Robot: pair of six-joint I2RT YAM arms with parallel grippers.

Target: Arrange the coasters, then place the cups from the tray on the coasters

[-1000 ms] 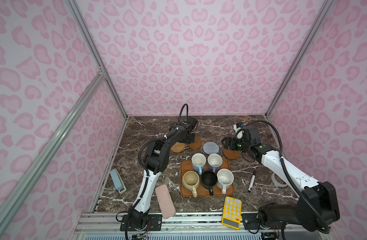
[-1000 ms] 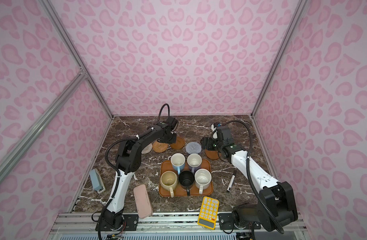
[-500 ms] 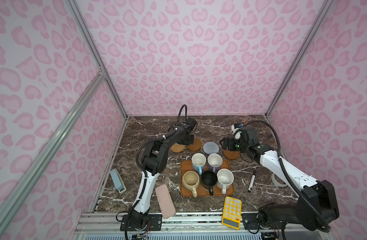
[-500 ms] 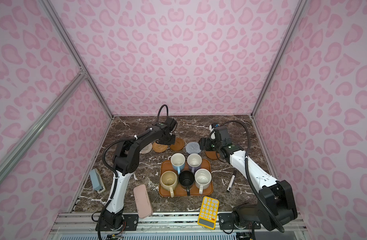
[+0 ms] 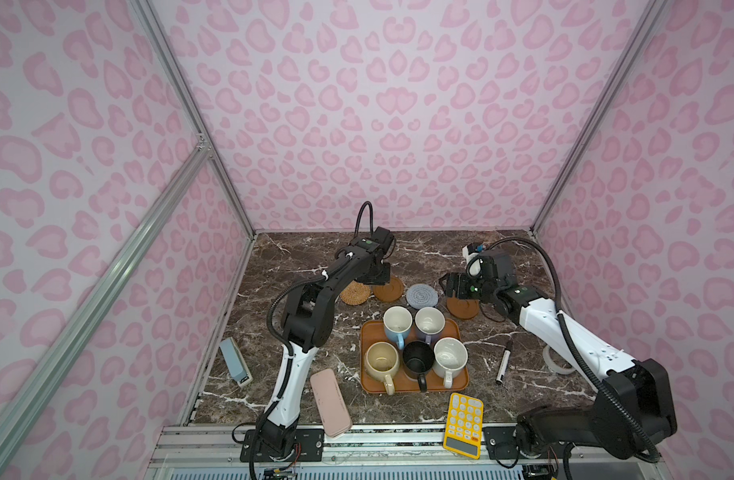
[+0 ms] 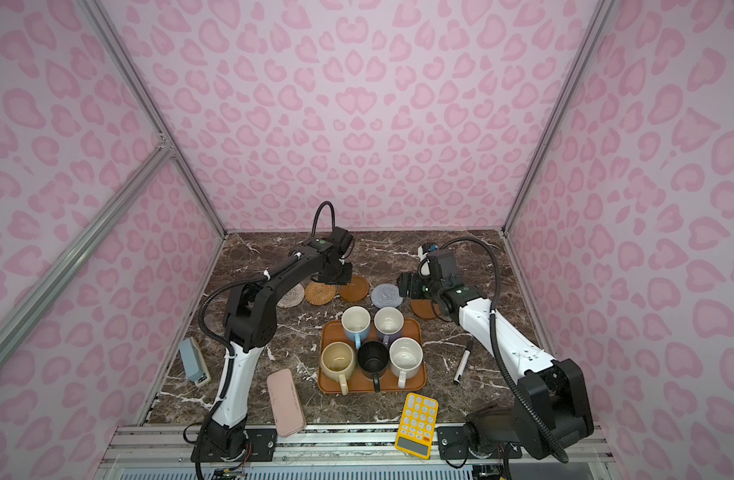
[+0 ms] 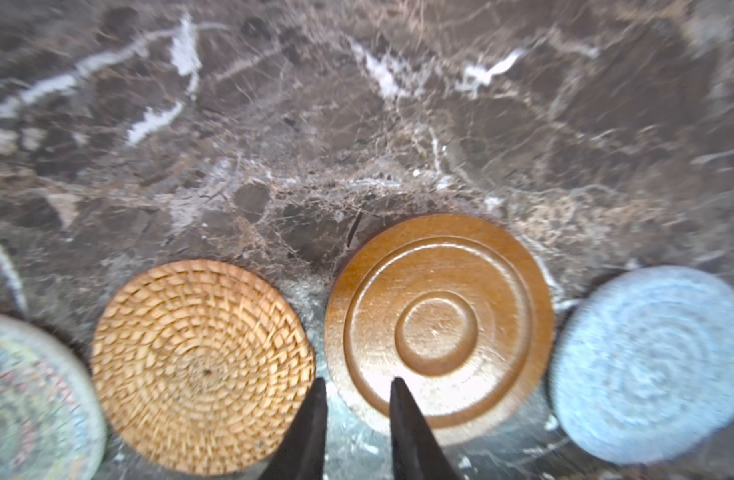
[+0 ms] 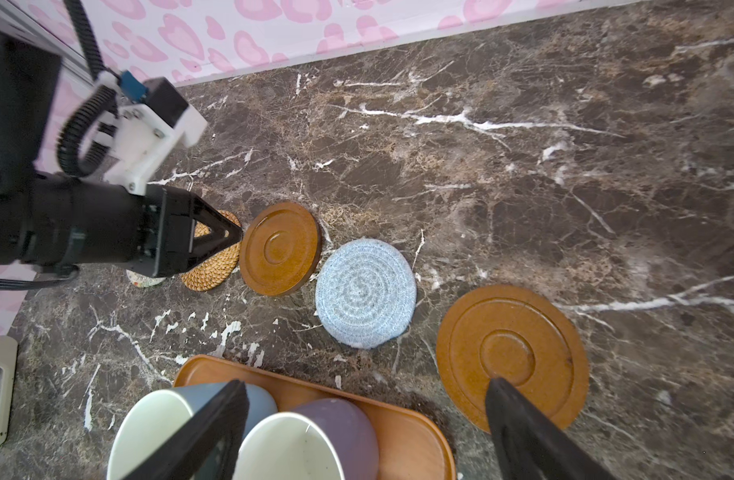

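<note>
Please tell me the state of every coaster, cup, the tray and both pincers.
Off-white coaster: flat, bare.
Rattan coaster: flat, bare.
Middle brown coaster: flat, bare.
Grey-blue coaster: flat, bare.
End brown coaster: flat, bare.
Tray: holds all five cups.
Light blue cup: upright.
Lavender cup: upright.
Cream cup: upright.
Black cup: upright.
Speckled white cup: upright.
Left pincer: slightly open, empty.
Right pincer: wide open, empty.

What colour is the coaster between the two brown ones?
Grey-blue coaster; clearest in the right wrist view.

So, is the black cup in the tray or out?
In the tray: the black cup stands upright between the cream cup and the speckled cup.
</note>
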